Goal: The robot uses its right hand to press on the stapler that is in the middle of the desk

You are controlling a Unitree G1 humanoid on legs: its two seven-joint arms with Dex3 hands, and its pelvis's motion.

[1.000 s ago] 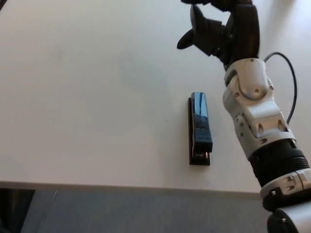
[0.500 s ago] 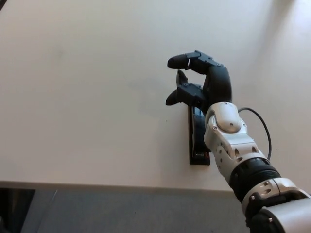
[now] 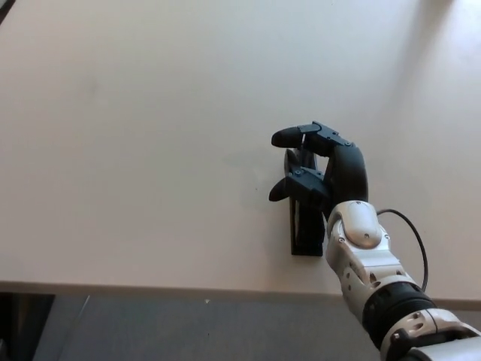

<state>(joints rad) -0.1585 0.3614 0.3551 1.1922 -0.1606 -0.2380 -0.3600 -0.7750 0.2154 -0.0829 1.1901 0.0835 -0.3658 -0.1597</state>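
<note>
one right hand [image 3: 323, 169] only in view, fingers curled but apart and gripping nothing, poised directly over far end of stapler [image 3: 307, 235], long axis running away from near desk [image 3: 135, 135] edge; press straight down.

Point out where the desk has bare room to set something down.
The desk is bare everywhere left of the stapler and along the far edge. The one crowded spot is near the front edge, where the right robot hand sits over the stapler.
</note>
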